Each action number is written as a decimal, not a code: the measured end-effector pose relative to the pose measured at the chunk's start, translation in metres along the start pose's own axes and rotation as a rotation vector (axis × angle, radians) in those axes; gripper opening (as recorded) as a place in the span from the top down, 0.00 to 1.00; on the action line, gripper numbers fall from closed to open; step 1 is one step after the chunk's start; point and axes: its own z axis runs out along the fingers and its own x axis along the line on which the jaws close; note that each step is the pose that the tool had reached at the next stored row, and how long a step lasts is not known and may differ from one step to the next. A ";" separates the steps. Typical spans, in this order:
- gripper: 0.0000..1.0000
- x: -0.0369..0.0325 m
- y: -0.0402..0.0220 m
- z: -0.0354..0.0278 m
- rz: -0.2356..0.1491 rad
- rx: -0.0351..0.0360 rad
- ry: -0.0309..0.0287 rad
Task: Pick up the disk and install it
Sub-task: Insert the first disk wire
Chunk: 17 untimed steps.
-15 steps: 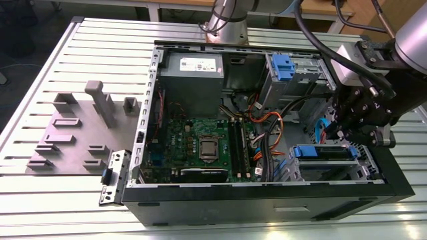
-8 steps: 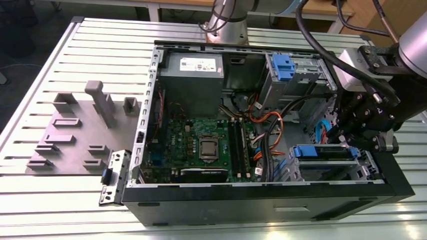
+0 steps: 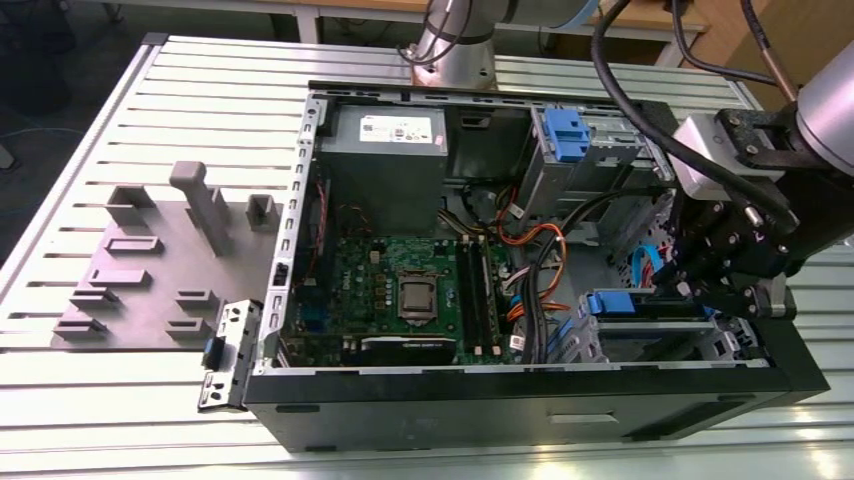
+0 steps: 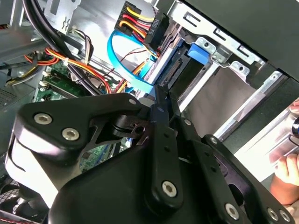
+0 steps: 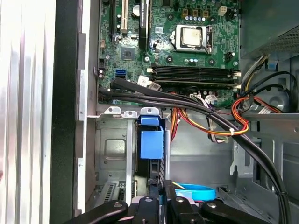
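The disk (image 3: 625, 304) sits in the lower drive cage (image 3: 667, 340) at the exterior view's right of the open computer case, its blue rail end showing. In the first wrist view the disk (image 5: 152, 142) stands edge-on in the bay with a blue tab on top. In the second wrist view the disk (image 4: 180, 70) shows its connector edge beside a blue tab. My gripper (image 3: 687, 290) hangs inside the case just over the disk's connector end. The fingers are apart, and the gripper (image 4: 160, 93) (image 5: 163, 201) has nothing visible between them.
A motherboard (image 3: 400, 290), a grey power supply (image 3: 380, 130) and an upper cage with a blue bracket (image 3: 567, 135) fill the case. Orange and black cables (image 5: 219, 121) and a blue flat cable (image 4: 126, 70) run close by. A grey fixture (image 3: 147, 260) lies outside. A hand (image 4: 285, 177) shows.
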 end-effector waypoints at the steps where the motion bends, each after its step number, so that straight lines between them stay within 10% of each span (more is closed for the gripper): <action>1: 0.84 0.0001 0.0000 0.0010 0.000 0.0000 0.0000; 17: 0.84 0.0004 0.0014 0.0052 0.000 0.0000 -0.0002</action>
